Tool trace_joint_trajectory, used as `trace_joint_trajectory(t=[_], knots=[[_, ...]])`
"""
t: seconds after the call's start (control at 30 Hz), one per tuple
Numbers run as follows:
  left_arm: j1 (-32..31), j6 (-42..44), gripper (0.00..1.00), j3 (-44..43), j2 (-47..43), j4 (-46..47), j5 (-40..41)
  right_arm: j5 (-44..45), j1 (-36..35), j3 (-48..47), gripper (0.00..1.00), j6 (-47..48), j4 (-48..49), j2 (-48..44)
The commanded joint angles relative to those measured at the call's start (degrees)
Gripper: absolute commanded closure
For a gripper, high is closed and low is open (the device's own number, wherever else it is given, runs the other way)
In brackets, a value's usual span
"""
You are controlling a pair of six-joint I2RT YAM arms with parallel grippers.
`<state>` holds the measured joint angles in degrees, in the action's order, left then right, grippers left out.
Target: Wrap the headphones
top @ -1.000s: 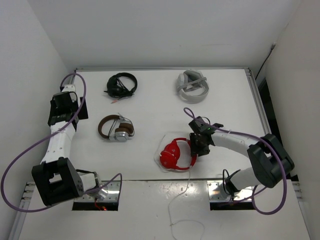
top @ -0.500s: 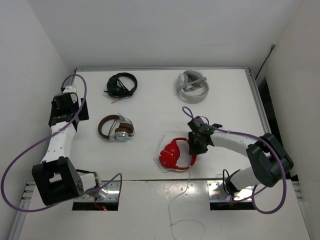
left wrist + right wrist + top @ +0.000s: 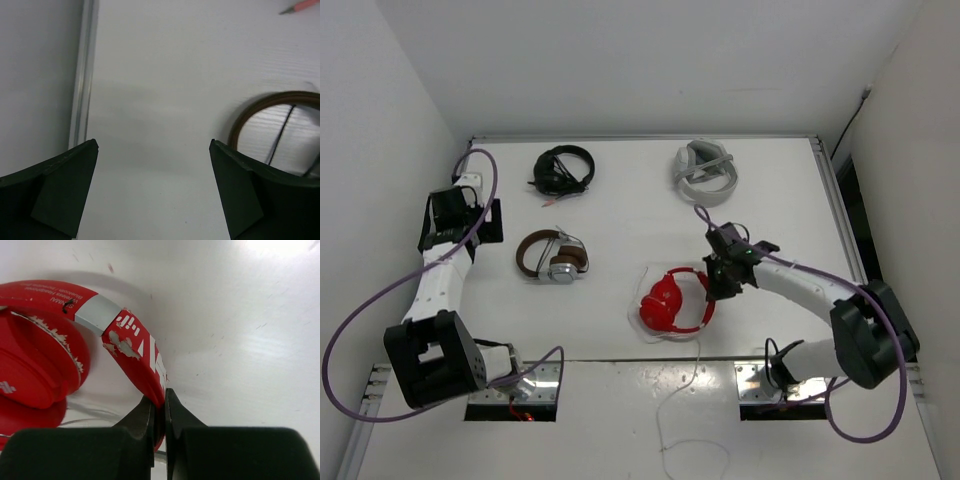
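Observation:
The red headphones (image 3: pixel 670 303) lie near the table's front middle, their thin white cable (image 3: pixel 672 405) trailing toward the near edge. My right gripper (image 3: pixel 717 288) is shut on the red headband (image 3: pixel 142 365), pinching it between both fingers. The red earcups (image 3: pixel 35 370) show at the left of the right wrist view. My left gripper (image 3: pixel 154 165) is open and empty, over bare table at the far left, well away from the red headphones.
Brown-and-silver headphones (image 3: pixel 550 256) lie left of centre, their brown band also in the left wrist view (image 3: pixel 270 122). Black headphones (image 3: pixel 563 170) sit at the back left, grey-white headphones (image 3: pixel 704 172) at the back right. A metal rail (image 3: pixel 82 75) edges the table's left side.
My right gripper has moved slightly back and up with the headband in it, the red headphones staying in about the same place. The left arm has barely shifted.

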<state>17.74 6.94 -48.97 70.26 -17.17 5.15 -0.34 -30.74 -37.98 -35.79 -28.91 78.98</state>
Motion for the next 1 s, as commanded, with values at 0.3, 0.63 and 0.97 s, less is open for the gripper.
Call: trace_joint_trajectory(t=[0.3,0.63,0.97], knots=[[-1.6,6.9,0.0,0.8,-9.7,-2.2,-18.1,-13.4,12.8,-19.4,1.0,21.2,-2.9,-7.8],[-3.4,9.8,0.05,7.6,-20.6,-4.1,-40.1,-27.3,25.3,-36.9,1.0,22.3,-2.8,0.0],[-15.4,-15.6,0.12,16.5,-21.7,7.0,-59.6,-29.3,24.8,-43.7,1.0,23.3,-6.9,-0.6]])
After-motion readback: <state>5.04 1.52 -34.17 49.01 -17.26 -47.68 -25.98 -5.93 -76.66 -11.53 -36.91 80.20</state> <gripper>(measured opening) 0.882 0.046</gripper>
